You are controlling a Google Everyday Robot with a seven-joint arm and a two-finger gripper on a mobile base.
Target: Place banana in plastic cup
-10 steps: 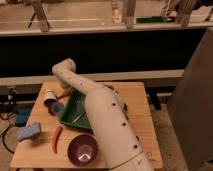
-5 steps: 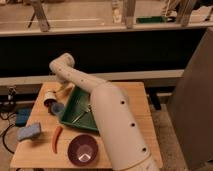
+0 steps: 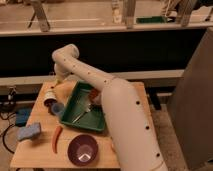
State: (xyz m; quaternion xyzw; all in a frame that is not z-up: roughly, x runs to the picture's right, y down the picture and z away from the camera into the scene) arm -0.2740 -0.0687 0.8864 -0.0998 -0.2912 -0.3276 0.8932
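My gripper (image 3: 56, 85) hangs at the end of the white arm (image 3: 100, 87), over the back left of the wooden table (image 3: 37, 155). It is above a cup lying on its side (image 3: 50, 96) with a whitish and red body. A small blue cup (image 3: 57, 108) stands right in front of that one, beside the green tray (image 3: 82, 120). A small yellowish bit shows at the gripper's tip; I cannot tell whether it is the banana. No banana shows anywhere else on the table.
The green tray holds a round red thing (image 3: 94, 94) and a pale utensil. A purple bowl (image 3: 82, 149) sits at the front, with a long red pepper (image 3: 56, 139) and a blue sponge (image 3: 29, 131) to its left. Cables hang off the table's left edge.
The arm's upper part has swung back and upward off the tray. The gripper has stayed near the cups at the table's back left, rising well up.
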